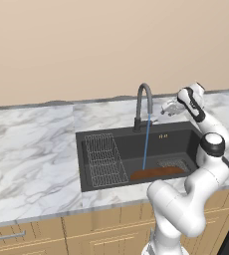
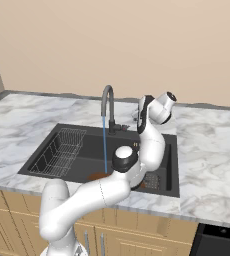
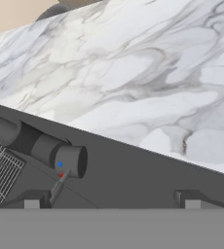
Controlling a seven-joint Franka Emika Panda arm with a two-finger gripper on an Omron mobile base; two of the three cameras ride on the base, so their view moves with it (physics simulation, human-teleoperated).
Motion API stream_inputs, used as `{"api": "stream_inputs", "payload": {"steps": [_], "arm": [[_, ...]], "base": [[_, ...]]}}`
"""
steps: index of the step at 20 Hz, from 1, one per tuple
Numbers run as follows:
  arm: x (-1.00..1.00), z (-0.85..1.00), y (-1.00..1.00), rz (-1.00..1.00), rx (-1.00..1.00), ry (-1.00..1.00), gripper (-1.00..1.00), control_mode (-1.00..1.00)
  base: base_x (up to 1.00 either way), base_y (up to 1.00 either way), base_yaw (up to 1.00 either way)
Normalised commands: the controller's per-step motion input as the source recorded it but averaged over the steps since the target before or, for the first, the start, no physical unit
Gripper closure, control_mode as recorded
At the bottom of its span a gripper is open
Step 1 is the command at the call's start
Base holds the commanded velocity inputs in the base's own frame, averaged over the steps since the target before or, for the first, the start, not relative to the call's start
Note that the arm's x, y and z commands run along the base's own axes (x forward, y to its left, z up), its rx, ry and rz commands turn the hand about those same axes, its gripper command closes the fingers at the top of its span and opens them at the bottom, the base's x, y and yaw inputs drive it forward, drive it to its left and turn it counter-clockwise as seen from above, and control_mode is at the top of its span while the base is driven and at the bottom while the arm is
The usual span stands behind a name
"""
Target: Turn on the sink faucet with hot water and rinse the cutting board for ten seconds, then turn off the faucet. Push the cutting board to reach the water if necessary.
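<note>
My gripper (image 1: 162,110) hangs just beside the faucet (image 1: 143,105) at the sink's (image 1: 86,139) back rim, fingers spread and empty. Water (image 1: 146,144) falls onto the board (image 1: 156,173), which lies along the front wall near the strainer (image 1: 174,163). Closing the lever, I could glance off it or swing the spout

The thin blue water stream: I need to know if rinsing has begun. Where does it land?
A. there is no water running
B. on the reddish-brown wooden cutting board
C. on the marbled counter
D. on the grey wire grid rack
B: the thin blue water stream drops from the dark gooseneck faucet onto the left end of the reddish-brown wooden cutting board in the black sink.
</note>
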Motion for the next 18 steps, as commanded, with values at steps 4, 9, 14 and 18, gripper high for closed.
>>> {"api": "stream_inputs", "payload": {"steps": [4,9,14,18], "arm": [[0.00,-0.10,-0.01,0.00,0.00,0.00,-1.00,-1.00],[-0.04,-0.07,-0.01,0.00,0.00,0.00,-1.00,-1.00],[-0.07,-0.15,0.00,0.00,0.00,-0.02,-1.00,-1.00],[-0.02,-0.08,0.00,-0.02,0.00,-0.01,-1.00,-1.00]], "base": [[0.00,0.00,0.00],[0.00,0.00,0.00],[0.00,0.00,0.00],[0.00,0.00,0.00]]}}
